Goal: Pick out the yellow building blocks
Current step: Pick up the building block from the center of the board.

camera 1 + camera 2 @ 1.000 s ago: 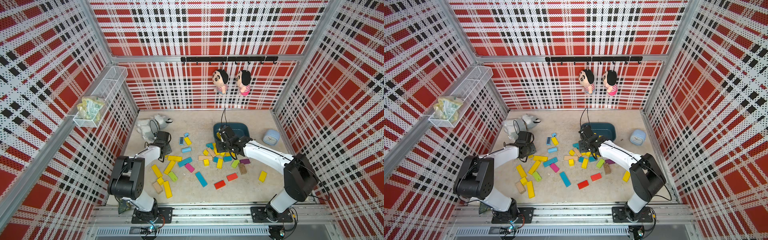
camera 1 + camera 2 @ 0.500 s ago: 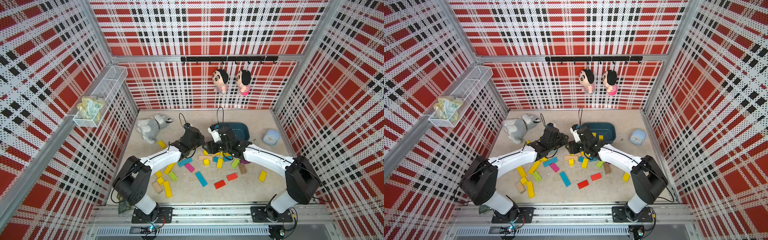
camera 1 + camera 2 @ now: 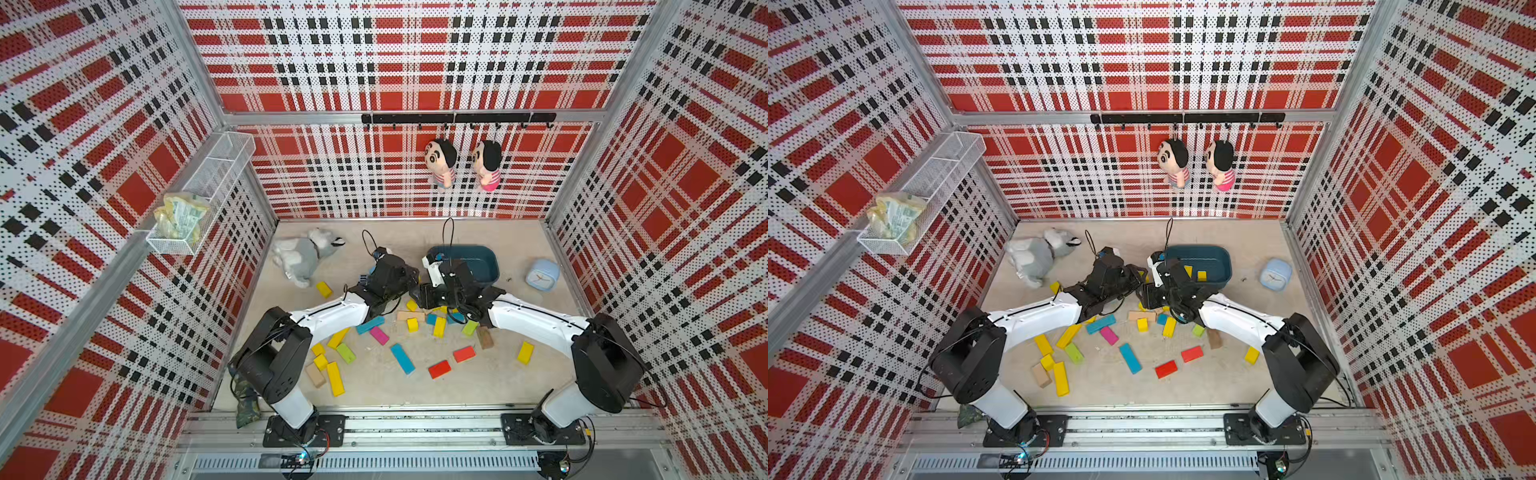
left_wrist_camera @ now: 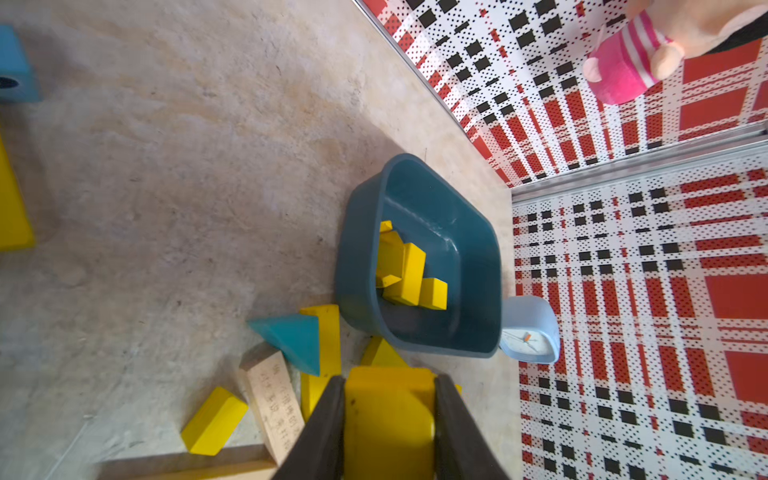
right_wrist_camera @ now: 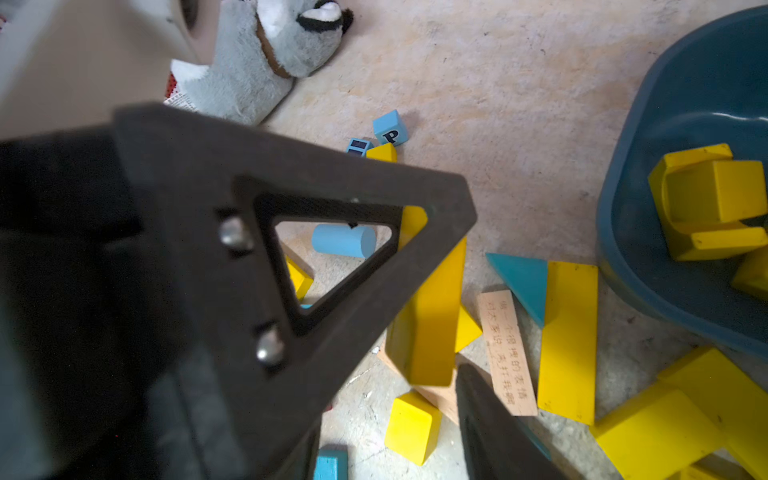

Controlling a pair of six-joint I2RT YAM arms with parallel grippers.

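Yellow building block (image 4: pixel 388 419) clamped in the left gripper's (image 4: pixel 388 380) jaws, centre frame in both top views near the teal tub (image 4: pixel 357 232), while the right gripper's (image 5: pixel 392 415) jaws stand apart.

Yellow building blocks (image 3: pixel 335 378), bright and of mixed shapes (bars, bricks, wedges), lie scattered flat across the floor. Several sit heaped in the teal tub (image 4: pixel 440 224). One yellow bar (image 4: pixel 388 415) is pinched in the left gripper (image 4: pixel 389 377).

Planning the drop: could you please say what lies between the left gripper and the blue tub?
A yellow wedge on the floor, shown in the left wrist view.
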